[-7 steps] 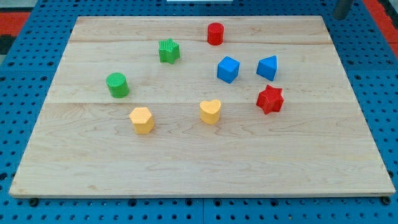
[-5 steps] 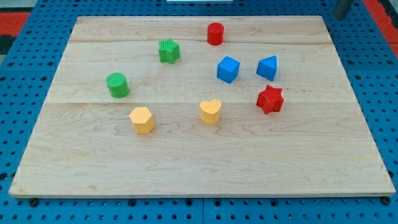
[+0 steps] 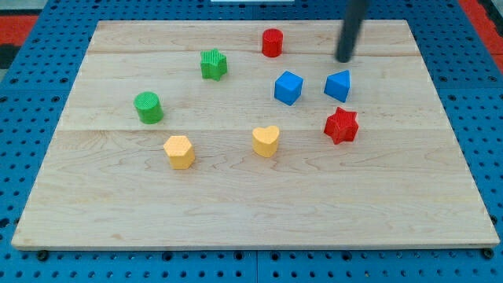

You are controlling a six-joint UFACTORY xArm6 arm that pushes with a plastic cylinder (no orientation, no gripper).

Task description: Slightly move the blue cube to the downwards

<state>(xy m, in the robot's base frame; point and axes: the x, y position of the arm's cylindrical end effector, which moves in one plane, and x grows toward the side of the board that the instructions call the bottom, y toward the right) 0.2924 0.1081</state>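
Approaching from above: tip (image 3: 344,60) over counter (image 3: 236,204), blue cube (image 3: 288,87) lower-left, blue wedge (image 3: 338,85) just below; no fingers present.

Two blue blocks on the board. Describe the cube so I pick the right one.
On the wooden board, look at the upper right, where my tip stands. Two blue blocks lie just below it. The blue cube is the left one, boxy with a flat top; the blue wedge-like block lies just in front of my tip.
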